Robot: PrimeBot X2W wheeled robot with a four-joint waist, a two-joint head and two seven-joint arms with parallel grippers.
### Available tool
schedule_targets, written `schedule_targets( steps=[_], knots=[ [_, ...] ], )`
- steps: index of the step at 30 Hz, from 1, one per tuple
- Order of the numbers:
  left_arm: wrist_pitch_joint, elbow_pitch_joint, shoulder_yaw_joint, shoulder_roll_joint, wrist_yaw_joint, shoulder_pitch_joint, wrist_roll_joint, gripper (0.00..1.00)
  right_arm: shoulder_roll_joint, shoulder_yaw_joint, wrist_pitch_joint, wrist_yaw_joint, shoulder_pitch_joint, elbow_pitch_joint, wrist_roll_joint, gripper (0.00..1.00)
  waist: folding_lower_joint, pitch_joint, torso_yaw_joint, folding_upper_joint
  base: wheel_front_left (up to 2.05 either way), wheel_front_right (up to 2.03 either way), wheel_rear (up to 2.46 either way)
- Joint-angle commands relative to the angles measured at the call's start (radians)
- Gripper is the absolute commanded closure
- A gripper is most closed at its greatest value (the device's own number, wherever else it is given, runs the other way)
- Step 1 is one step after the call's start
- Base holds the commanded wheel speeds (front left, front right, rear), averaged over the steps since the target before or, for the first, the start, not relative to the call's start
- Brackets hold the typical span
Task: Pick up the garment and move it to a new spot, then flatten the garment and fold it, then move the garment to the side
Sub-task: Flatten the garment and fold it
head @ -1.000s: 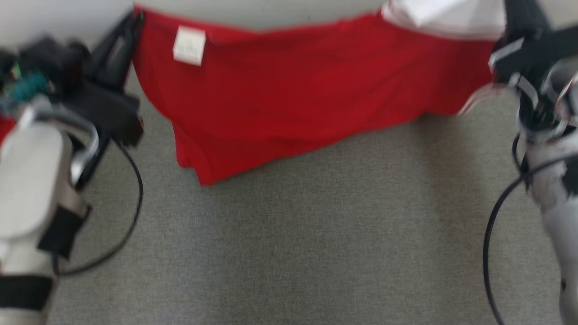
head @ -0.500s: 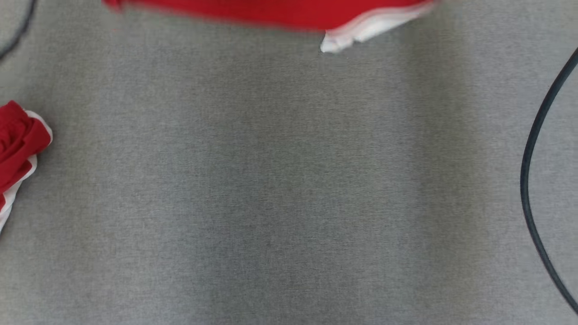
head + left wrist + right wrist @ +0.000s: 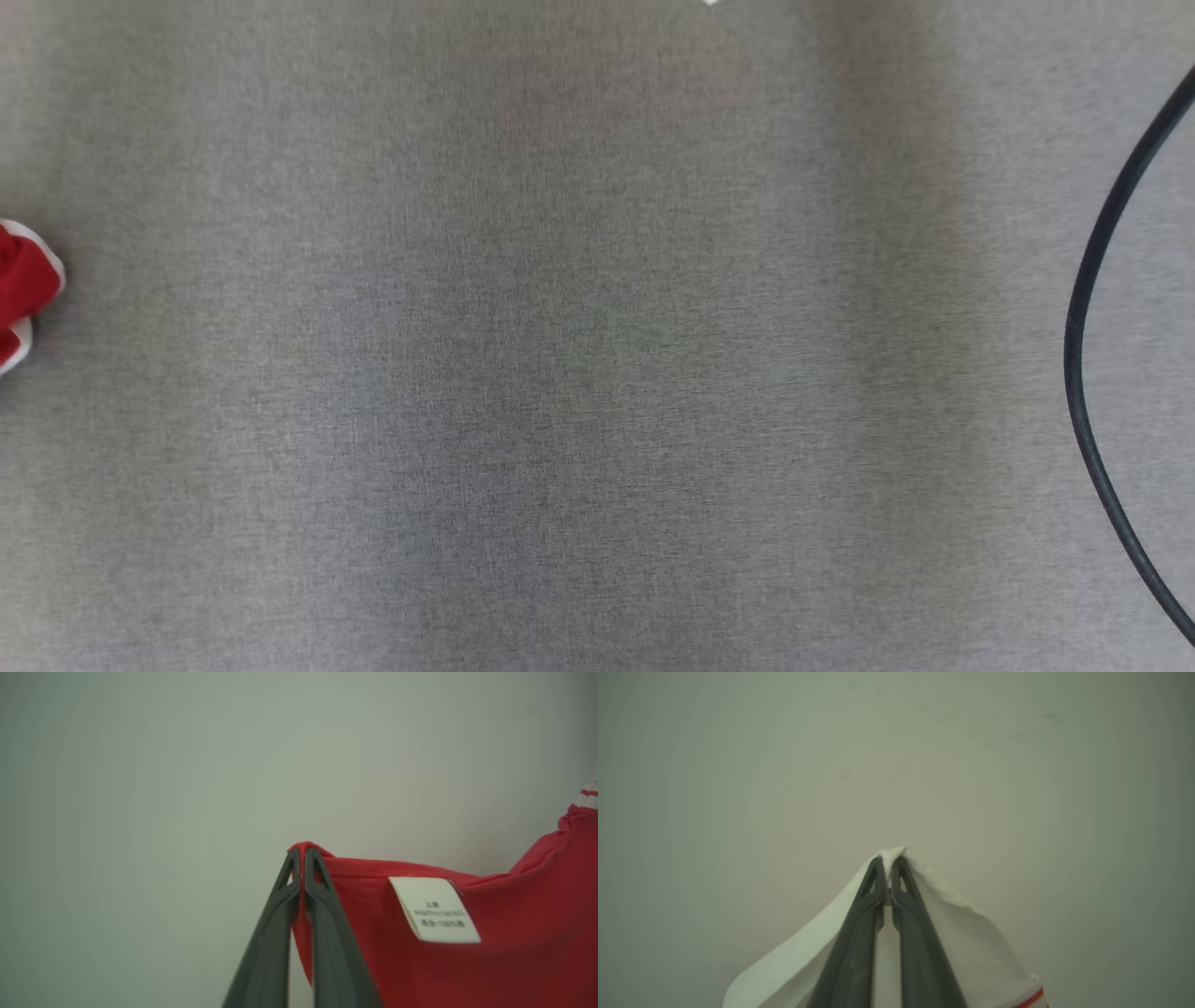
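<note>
At the left end effector (image 3: 301, 858): two long, dark, matte fingers (image 3: 327, 933) pressed tip to tip with no gap, nipping a small peaked fold at the top edge of the red garment (image 3: 490, 975). Soft, fine knit cloth, hanging away to the right in that wrist view along a shallow sagging line, lightly creased under the grip. Stitched just below that edge, near the fingers, a white rectangular care label (image 3: 434, 910) with small dark print, too blurred to read. Further right, at the border of the view, a white band (image 3: 587, 798) with a thin red stripe. Behind it all, a plain, pale, smooth backdrop (image 3: 140, 788). At the right end effector (image 3: 889, 868): the same slim tapering fingers, likewise closed hard together, gripping a crumpled point of white cloth (image 3: 971, 942) draping down on both sides of them; thin and smooth, with a red stripe (image 3: 1029, 998) at its lower corner. In the head view, a flat grey counter (image 3: 560, 373) with a fine woven, felt-like grain; bunched red cloth with white edging (image 3: 23, 280) at its left border, unclear whether part of the same garment; a thin black cable (image 3: 1072, 373) bowing in a smooth arc down the right side.
</note>
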State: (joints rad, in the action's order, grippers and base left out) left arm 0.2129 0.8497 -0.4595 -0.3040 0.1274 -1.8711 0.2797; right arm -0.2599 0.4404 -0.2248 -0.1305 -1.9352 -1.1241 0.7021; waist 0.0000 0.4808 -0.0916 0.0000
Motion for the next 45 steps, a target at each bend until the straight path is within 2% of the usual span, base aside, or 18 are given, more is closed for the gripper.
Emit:
schedule_targets(
  steps=[1,7,11,14,20,26,32,33,37,40,45],
  knots=[
    [0.013,0.01,0.006,0.0,-0.001,0.013,0.022,1.0,0.002,0.015,-0.004,0.0,0.02,0.022,0.018,1.0,0.0,0.024,0.003,0.0,0.0,0.0,0.0],
    [0.045,-0.02,-0.015,-0.02,0.0,0.12,0.046,1.0,-0.055,0.103,-0.004,0.0,0.119,0.153,0.099,1.0,0.0,0.045,0.014,0.0,0.0,0.0,0.0],
    [0.052,-0.085,0.011,-0.032,0.0,0.232,0.095,1.0,-0.091,0.16,-0.008,0.0,0.226,0.256,0.185,1.0,0.0,0.02,0.013,0.0,0.0,0.0,0.0],
    [0.052,-0.164,0.033,-0.043,0.0,0.351,0.12,1.0,-0.121,0.205,-0.018,0.0,0.337,0.346,0.24,1.0,0.0,-0.015,0.008,0.0,0.0,0.0,0.0],
    [0.053,-0.398,0.086,-0.06,-0.044,0.64,0.166,1.0,-0.183,0.254,-0.036,0.0,0.602,0.534,0.335,1.0,0.0,-0.096,0.001,0.0,0.0,0.0,0.0],
    [0.053,-0.628,0.12,-0.086,-0.113,0.992,0.212,1.0,-0.247,0.263,-0.04,0.0,0.926,0.723,0.395,1.0,0.0,-0.189,-0.008,0.0,0.0,0.0,0.0],
    [0.053,-0.784,0.128,-0.089,-0.185,1.301,0.22,1.0,-0.295,0.251,-0.035,0.0,1.224,0.841,0.408,1.0,0.0,-0.256,-0.011,0.0,0.0,0.0,0.0],
    [0.053,-0.784,0.128,-0.089,-0.185,1.301,0.22,1.0,-0.295,0.251,-0.035,0.0,1.224,0.841,0.408,1.0,0.0,-0.256,-0.011,0.0,0.0,0.0,0.0],
    [0.053,-0.833,0.131,-0.073,-0.208,1.46,0.212,1.0,-0.307,0.225,-0.029,0.0,1.396,0.888,0.434,1.0,0.0,-0.286,-0.01,0.0,0.0,0.0,0.0],
    [0.053,-0.838,0.13,-0.052,-0.218,1.589,0.183,1.0,-0.316,0.212,0.001,0.0,1.556,0.929,0.435,1.0,0.0,-0.309,-0.011,0.0,0.0,0.0,0.0],
    [0.053,-0.823,0.156,-0.012,-0.216,1.718,0.149,1.0,-0.329,0.19,0.072,0.0,1.732,0.961,0.426,1.0,0.0,-0.34,-0.022,0.0,0.0,0.0,0.0]
  ],
)
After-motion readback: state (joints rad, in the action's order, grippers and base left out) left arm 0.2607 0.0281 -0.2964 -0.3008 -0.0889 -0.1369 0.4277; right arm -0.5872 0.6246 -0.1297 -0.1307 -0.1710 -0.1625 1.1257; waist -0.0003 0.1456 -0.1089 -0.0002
